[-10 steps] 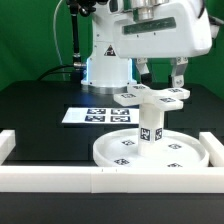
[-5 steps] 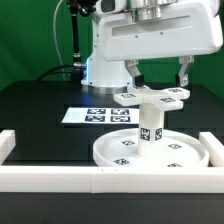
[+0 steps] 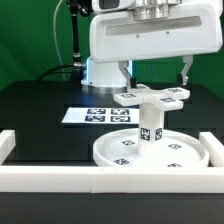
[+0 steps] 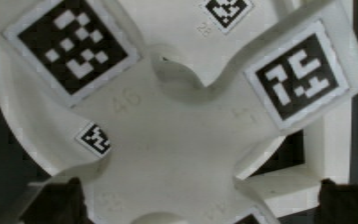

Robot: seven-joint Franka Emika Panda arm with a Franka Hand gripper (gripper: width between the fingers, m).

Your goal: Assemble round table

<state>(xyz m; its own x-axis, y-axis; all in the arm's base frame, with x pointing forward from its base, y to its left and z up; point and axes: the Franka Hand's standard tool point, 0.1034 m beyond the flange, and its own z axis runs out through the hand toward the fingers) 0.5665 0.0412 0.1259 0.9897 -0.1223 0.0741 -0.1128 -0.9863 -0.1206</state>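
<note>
The large rimmed round disc (image 3: pixel 112 152) lies at the front of the table. The short post (image 3: pixel 150 126) stands upright on its middle. The flat cross-shaped piece (image 3: pixel 152 96) sits on top of the post. My gripper (image 3: pixel 157 72) hangs above the cross piece, open and empty, with one finger on each side and clear of it. In the wrist view the cross piece (image 4: pixel 176 130) with its tags fills the picture. The dark fingertips (image 4: pixel 51 200) stand wide apart at its two sides, and the gripper (image 4: pixel 190 205) holds nothing.
The marker board (image 3: pixel 92 115) lies flat behind the disc, toward the exterior view's left. The white border wall (image 3: pixel 50 178) runs along the front with short side pieces. The arm's base (image 3: pixel 100 66) stands at the back.
My gripper has moved slightly sideways above the cross piece over the last second. The cross piece, post and disc have stayed put.
</note>
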